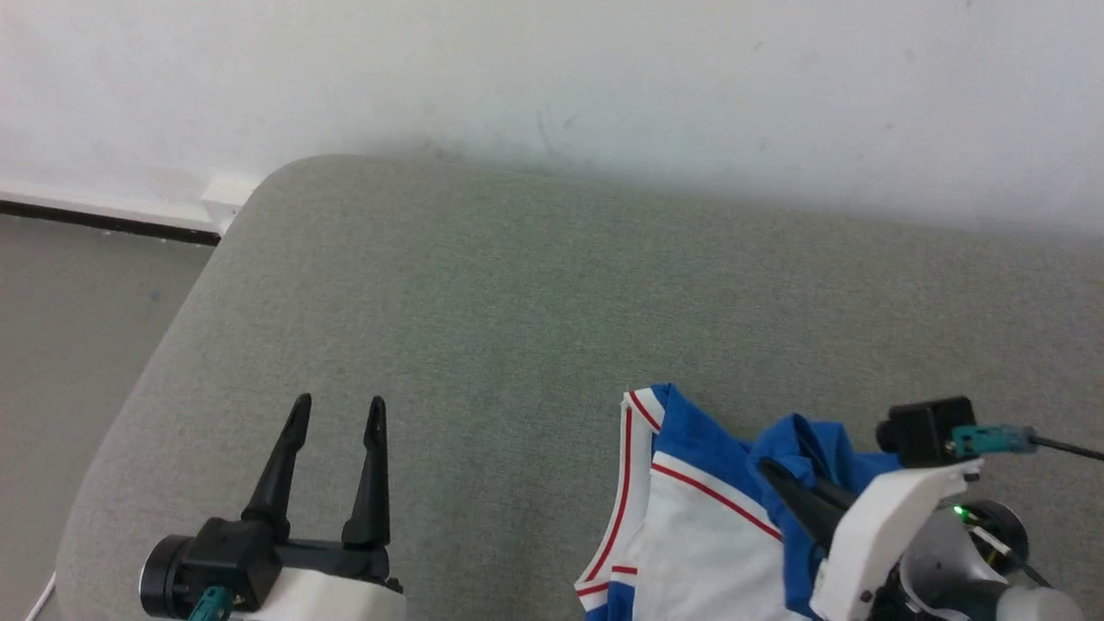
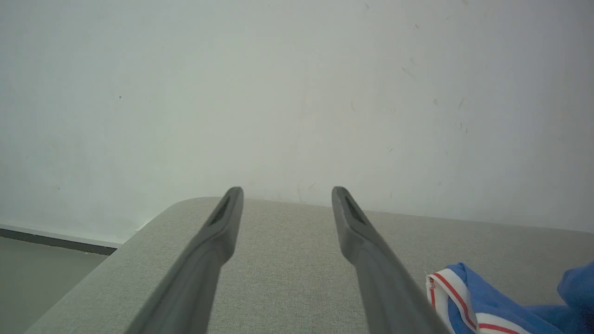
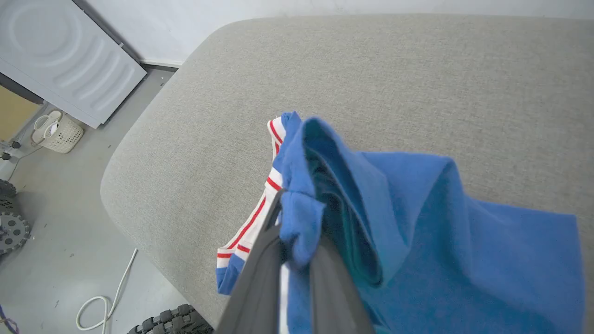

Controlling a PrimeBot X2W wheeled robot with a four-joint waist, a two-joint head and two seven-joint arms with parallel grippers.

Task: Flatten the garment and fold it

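The garment, a royal-blue jersey with a white panel and red-and-white striped trim, lies bunched at the near right of the grey padded table. My right gripper is shut on a blue fold of it; in the right wrist view the cloth is pinched between the fingers and drapes off to the right. My left gripper is open over bare padding at the near left, apart from the shirt. Its striped edge shows at the lower right of the left wrist view. Lettering and number are hidden.
The table's rounded left corner meets a white wall. Beyond the left edge is grey floor with a white appliance, a small wicker basket, a white cable and the robot's wheels.
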